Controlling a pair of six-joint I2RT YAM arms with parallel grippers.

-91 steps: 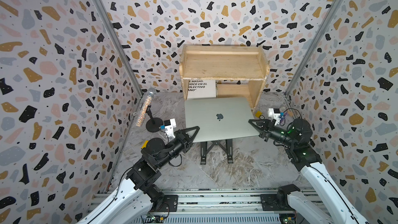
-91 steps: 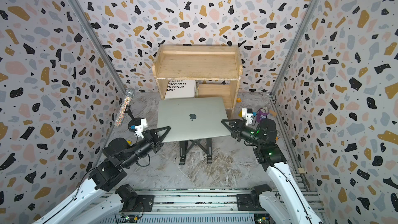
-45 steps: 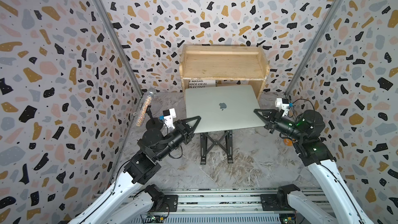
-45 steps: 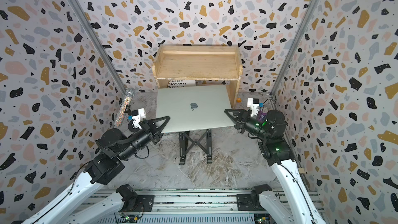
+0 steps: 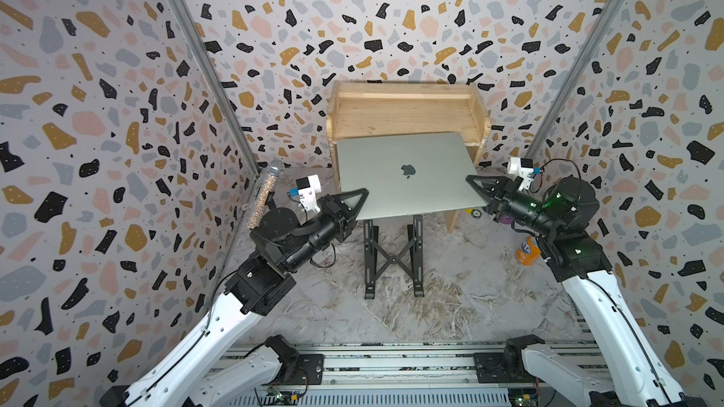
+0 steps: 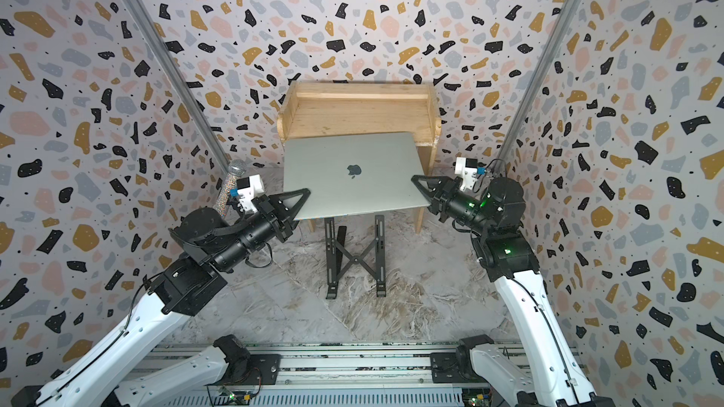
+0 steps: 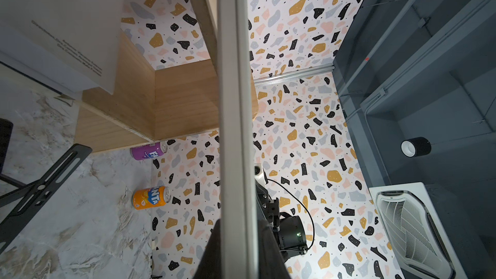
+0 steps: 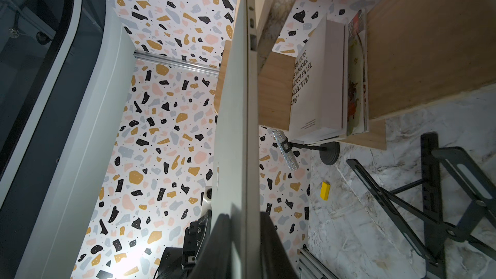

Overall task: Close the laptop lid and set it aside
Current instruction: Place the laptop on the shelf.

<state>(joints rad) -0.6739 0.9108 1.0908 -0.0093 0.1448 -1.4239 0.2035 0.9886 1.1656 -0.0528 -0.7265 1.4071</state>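
Wooden shelf (image 5: 403,115) just behind laptop (image 5: 376,178)

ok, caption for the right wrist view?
Right tool grips the closed laptop clear of the black stand; books in the wooden shelf behind.

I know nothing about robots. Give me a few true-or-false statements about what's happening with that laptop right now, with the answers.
1. The laptop is closed. True.
2. The laptop rests on the black stand. False: it is held in the air, clear of the stand.
3. The jaws of both arms grip the laptop, one pair at each side edge. True.
4. The orange can sits on the wooden shelf. False: it sits on the marbled tabletop, beside the right arm.
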